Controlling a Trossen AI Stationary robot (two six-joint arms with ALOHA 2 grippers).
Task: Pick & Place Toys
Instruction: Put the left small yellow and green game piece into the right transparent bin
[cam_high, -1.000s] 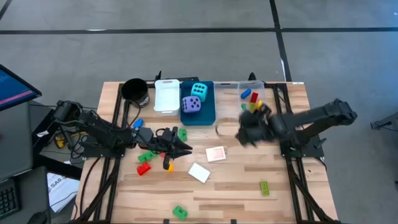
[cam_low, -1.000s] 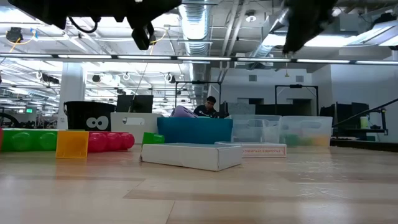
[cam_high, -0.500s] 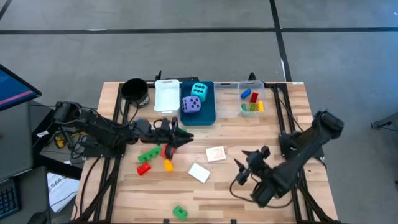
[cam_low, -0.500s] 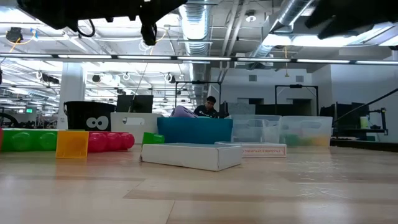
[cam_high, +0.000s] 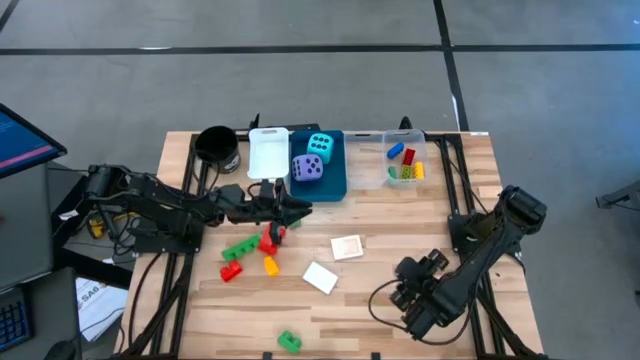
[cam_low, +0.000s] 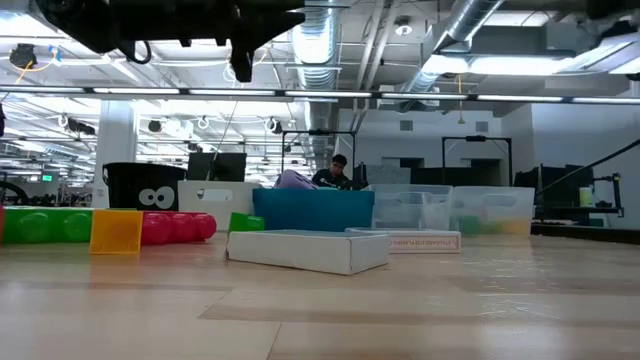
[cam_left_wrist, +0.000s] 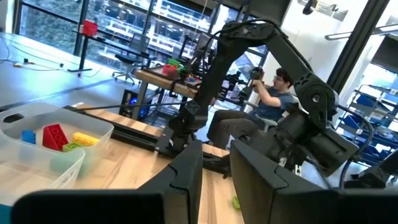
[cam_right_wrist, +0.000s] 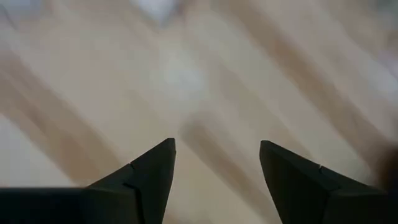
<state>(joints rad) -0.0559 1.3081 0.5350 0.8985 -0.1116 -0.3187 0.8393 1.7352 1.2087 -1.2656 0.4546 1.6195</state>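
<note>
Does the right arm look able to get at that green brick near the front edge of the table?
Probably yes. The right gripper hangs open over bare wood at the table's front right, and the green brick lies alone toward the front, with nothing between them. The left gripper is away near the blue bin.

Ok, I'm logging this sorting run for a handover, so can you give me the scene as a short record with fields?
left gripper: above the table near the blue bin, fingers nearly together, nothing visibly held
right gripper: over the table's front right, open, empty
blue bin: holds cyan die and purple die
clear bin: holds several small bricks
loose on table: white cards, bricks including a green brick
</note>
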